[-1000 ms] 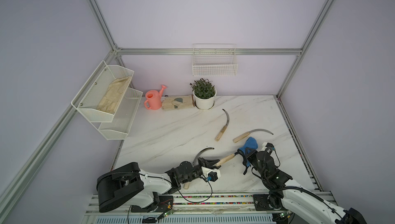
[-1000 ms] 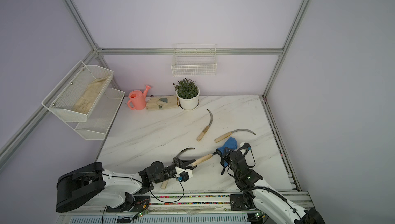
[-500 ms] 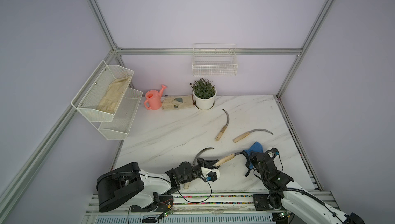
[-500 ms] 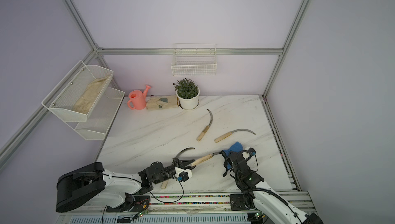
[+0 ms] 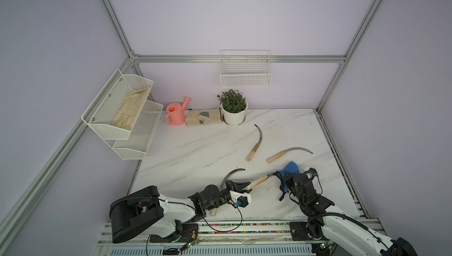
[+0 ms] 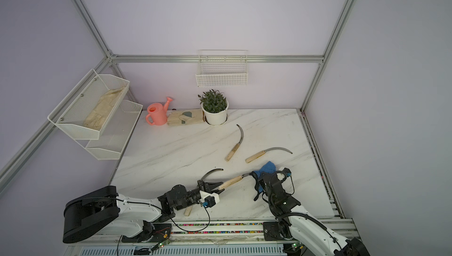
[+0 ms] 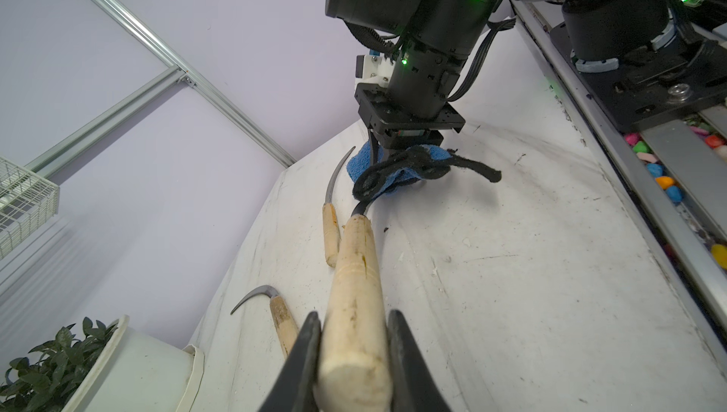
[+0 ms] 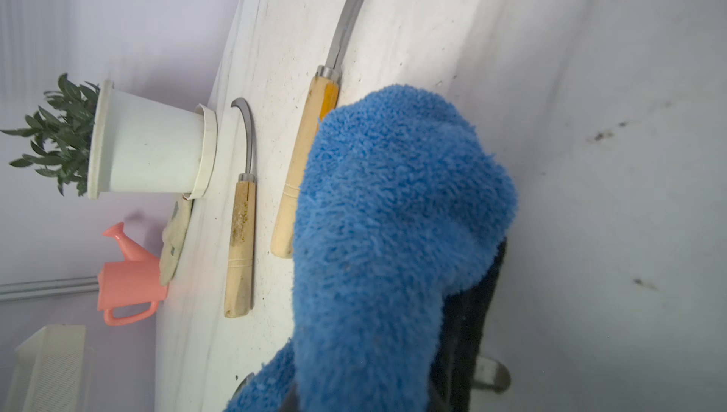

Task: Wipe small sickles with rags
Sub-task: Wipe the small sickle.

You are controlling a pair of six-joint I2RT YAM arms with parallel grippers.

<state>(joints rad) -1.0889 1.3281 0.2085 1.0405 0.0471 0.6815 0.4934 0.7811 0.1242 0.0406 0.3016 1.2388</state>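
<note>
Marble table [image 5: 195, 149]: centre sickle [image 5: 254, 149], right sickle [image 5: 276, 157], near sickle [image 5: 231, 173], watering can [image 5: 175, 116], gloves [image 5: 203, 118], potted plant [image 5: 233, 113].

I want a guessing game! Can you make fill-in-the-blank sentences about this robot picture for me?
The left fingers pinch a sickle's wooden ____.
The fluffy rag at its blade is ____.
The white pot holds a green ____.
Missing words: handle, blue, plant.

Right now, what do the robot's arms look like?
Two arms, white shells with black joints. The left arm has a big black base and a looping black cable. The right arm shows tiny green lights. The left gripper has black pointed fingers.
</note>
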